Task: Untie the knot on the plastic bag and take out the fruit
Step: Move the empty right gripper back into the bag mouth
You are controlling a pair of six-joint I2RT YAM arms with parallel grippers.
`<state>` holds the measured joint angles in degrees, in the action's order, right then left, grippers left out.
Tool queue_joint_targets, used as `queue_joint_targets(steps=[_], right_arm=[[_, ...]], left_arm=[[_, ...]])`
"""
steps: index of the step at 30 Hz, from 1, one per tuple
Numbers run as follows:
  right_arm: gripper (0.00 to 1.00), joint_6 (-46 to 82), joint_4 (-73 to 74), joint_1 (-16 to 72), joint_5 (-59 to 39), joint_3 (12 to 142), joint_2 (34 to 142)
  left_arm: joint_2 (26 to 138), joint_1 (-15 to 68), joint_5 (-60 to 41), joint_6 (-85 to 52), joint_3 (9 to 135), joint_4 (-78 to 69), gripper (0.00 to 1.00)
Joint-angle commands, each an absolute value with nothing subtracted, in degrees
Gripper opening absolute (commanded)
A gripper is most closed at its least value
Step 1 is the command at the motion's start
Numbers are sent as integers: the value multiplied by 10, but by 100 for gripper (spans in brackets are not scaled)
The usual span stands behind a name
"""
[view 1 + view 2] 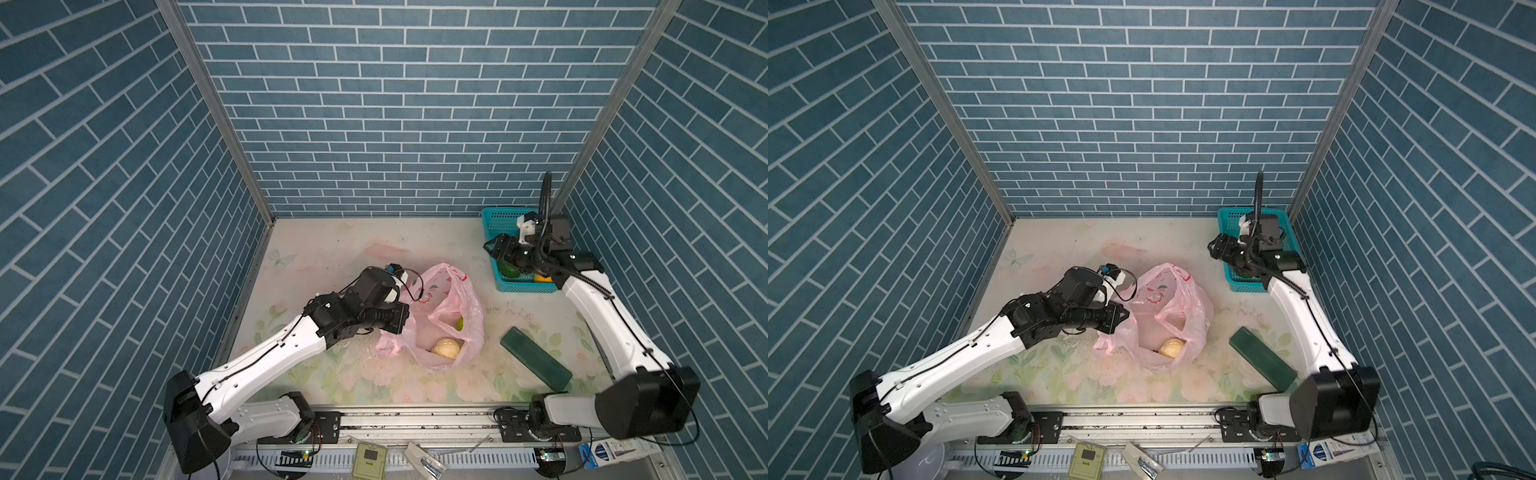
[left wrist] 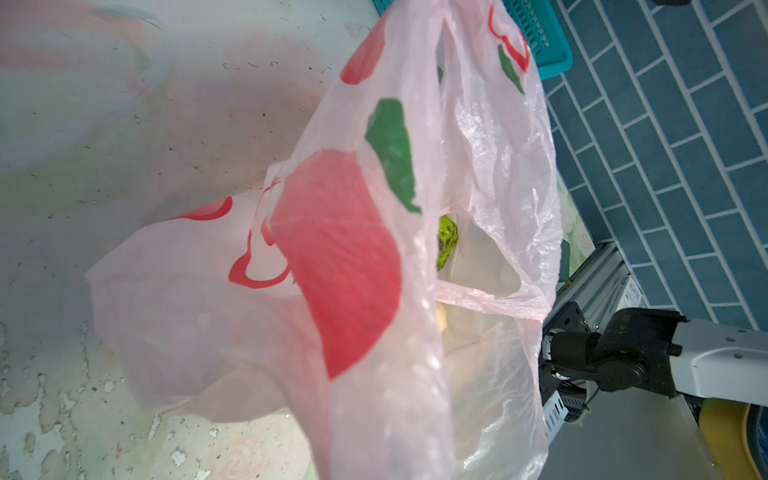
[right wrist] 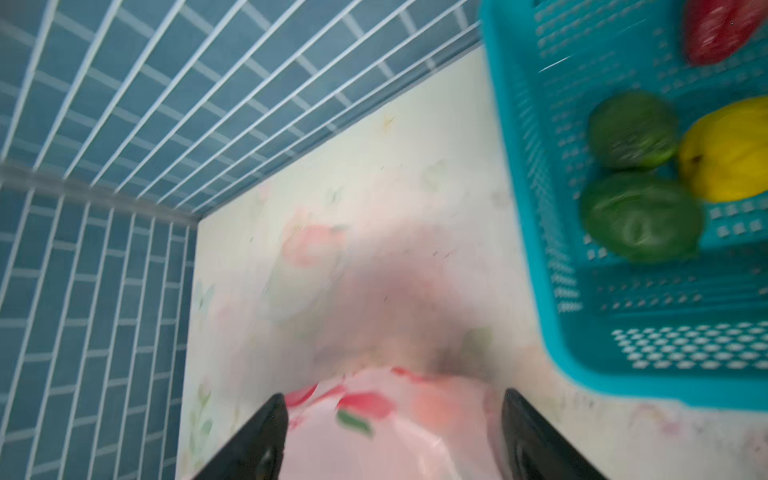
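left fingers [image 1: 402, 318] gripped the plastic bag [image 1: 457, 307] by its rim, mouth gaping; right fingers [image 3: 266, 436] stood wide, empty, beside the teal basket [image 1: 498, 221] of fruit [image 3: 640, 216].

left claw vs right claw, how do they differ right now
The left claw is shut, pinching the bag's edge; the right claw is open and empty. The left claw is at the bag; the right claw hangs by the basket. Both are black.
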<state>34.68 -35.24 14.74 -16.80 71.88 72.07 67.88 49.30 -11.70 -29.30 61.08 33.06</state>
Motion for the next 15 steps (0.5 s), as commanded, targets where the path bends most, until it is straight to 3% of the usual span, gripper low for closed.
queue_joint_targets(steps=[1,7,15], right_arm=[[79,416,-420,213,-151,672,649],[79,488,-461,384,-79,654,586],[78,554,-461,554,7,654,631]], left_arm=[[665,501,-136,-284,596,301,0],[646,503,-145,-282,588,279,0],[634,503,-152,-285,580,255,0]])
